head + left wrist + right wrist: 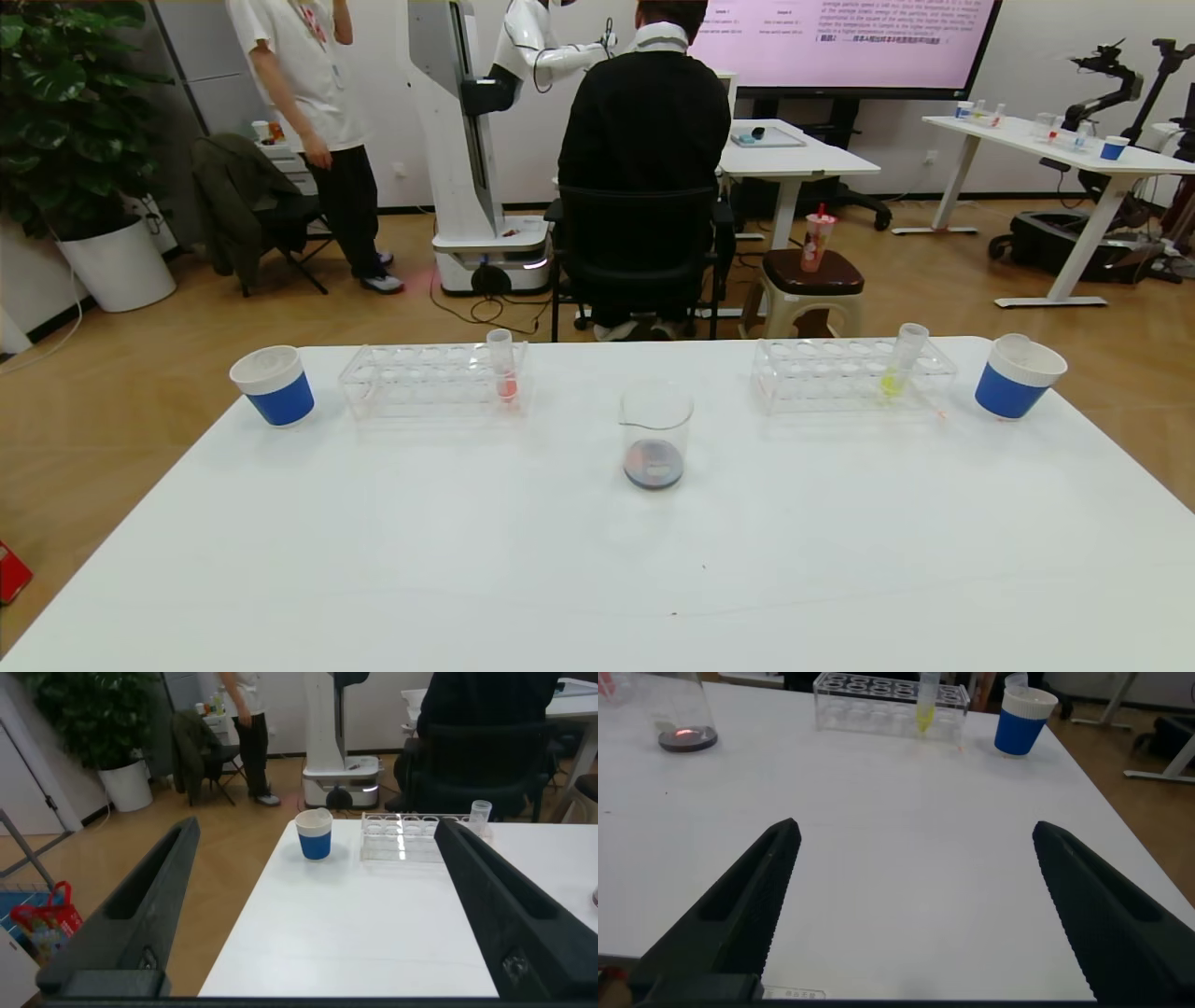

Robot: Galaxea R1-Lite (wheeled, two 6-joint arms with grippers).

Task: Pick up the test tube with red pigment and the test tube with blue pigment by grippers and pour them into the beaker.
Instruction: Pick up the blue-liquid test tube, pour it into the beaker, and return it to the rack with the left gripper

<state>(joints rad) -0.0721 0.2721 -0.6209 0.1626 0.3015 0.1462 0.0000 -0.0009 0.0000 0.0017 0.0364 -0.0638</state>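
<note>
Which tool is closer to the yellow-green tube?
Right. The right tool hangs open over bare table on that side, with the yellow-green tube in its rack ahead. The left tool is open at the table's far left edge, facing a blue cup.

The beaker, clear glass with a pouring lip, stands upright mid-bench, a shallow dark purplish pool of liquid in its bottom. The red tube stands in the left-hand rack; the blue tube can't be made out anywhere. Both grippers are spread wide, holding nothing.
</note>
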